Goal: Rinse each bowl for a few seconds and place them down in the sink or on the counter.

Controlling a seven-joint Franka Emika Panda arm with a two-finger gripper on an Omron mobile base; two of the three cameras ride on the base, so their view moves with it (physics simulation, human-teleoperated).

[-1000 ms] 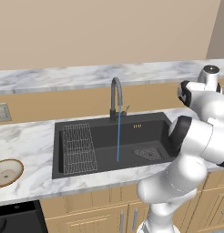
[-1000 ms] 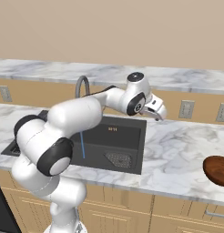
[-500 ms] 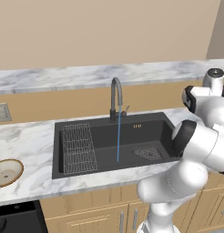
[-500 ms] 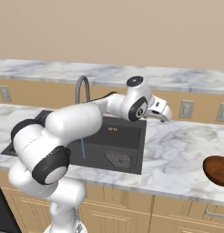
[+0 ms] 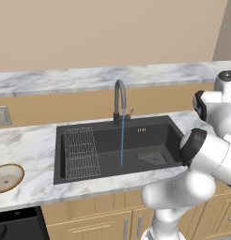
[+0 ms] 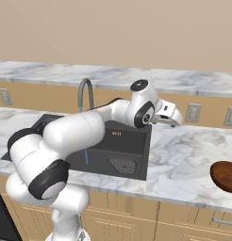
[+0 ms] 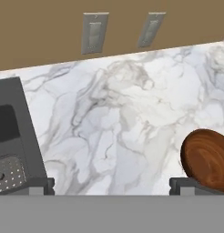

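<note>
The glossy reddish-brown bowl (image 6: 226, 175) rests on the white marble counter (image 6: 184, 150) far to the right of the sink (image 6: 132, 141). My gripper (image 6: 176, 121) hovers over the counter between the sink and that bowl. In the hand view its fingertips (image 7: 39, 184) stand wide apart, open with nothing between them, and the brown bowl (image 7: 206, 159) lies just above the right tip. The tan bowl (image 5: 8, 177) with a cream speckled inside sits on the counter left of the sink (image 5: 155, 129). A thin stream of water (image 5: 122, 145) runs from the gooseneck tap (image 5: 119, 100).
A wire rack (image 5: 81, 151) lies in the sink's left half, and a mesh drain (image 5: 153, 158) in its right. Two wall outlets (image 7: 94, 32) sit on the backsplash behind the right-hand counter. A raised marble ledge (image 5: 89, 77) runs along the back. A dark stove top (image 5: 14, 225) is at lower left.
The arm has swung further right, carrying the open gripper away from the sink and out over the right-hand counter. Both bowls and the running water are unchanged.
</note>
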